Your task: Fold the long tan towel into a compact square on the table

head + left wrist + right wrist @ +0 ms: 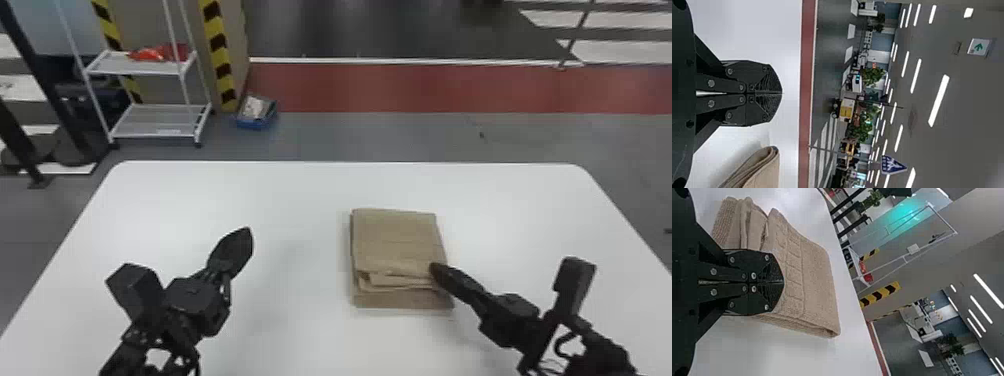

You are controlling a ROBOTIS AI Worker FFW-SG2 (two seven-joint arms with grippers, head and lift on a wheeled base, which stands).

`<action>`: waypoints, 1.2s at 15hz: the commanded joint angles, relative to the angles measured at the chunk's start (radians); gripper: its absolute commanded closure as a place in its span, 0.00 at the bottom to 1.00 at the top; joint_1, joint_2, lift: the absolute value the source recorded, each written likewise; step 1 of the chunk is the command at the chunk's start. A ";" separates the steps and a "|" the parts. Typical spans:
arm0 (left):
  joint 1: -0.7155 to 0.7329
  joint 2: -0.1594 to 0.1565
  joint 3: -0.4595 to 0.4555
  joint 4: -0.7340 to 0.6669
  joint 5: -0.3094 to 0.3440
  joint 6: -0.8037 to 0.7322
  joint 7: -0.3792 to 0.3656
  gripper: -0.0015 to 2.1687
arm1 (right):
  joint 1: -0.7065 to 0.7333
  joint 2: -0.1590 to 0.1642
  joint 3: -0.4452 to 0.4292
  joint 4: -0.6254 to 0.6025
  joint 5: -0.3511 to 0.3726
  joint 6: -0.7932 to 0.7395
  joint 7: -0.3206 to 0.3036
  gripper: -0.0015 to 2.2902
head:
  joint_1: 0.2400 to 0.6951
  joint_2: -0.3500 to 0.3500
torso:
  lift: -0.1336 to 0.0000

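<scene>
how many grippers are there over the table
2: the left gripper, shut, over the table left of the folded towel; the right gripper, shut, at the towel's right edge.

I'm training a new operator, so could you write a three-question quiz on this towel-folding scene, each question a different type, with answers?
1. Fill in the blank: The fingers of the left end effector are ____ (open or shut).

2. Multiple choice: Which is right at the edge of the towel?
A) the left end effector
B) the right end effector
C) neither

3. True or false: The towel lies unfolded at its full length.

Key: 1 shut; 2 B; 3 false.
</scene>
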 commanded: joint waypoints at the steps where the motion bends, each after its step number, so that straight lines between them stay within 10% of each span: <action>1: 0.006 0.000 0.001 -0.005 0.000 0.000 0.000 0.99 | 0.003 0.000 -0.001 0.024 0.000 -0.012 0.001 0.98 | 1.00 0.47 | 0.16; 6: 0.040 -0.002 0.003 -0.071 0.002 0.000 0.023 0.97 | 0.012 0.000 -0.034 -0.083 -0.063 -0.042 0.033 0.73 | 1.00 0.47 | 0.16; 8: 0.075 -0.002 0.001 -0.135 0.002 0.000 0.054 0.74 | 0.012 0.000 -0.040 -0.171 -0.035 -0.015 0.022 0.24 | 1.00 0.47 | 0.16; 9: 0.097 -0.002 0.000 -0.175 0.000 0.000 0.080 0.44 | 0.011 0.001 -0.037 -0.214 0.002 -0.006 0.008 0.00 | 1.00 0.47 | 0.16; 10: 0.117 -0.002 -0.011 -0.212 -0.009 0.003 0.129 0.09 | 0.009 0.001 -0.028 -0.252 0.045 0.000 -0.008 0.00 | 1.00 0.47 | 0.16; 11: 0.138 0.000 -0.023 -0.244 -0.040 0.003 0.199 0.01 | 0.011 0.008 -0.015 -0.277 0.086 0.007 -0.024 0.00 | 1.00 0.47 | 0.16; 18: 0.245 -0.006 -0.038 -0.273 -0.149 -0.150 0.365 0.01 | 0.205 0.034 0.146 -0.349 0.221 -0.343 -0.294 0.03 | 1.00 0.53 | 0.16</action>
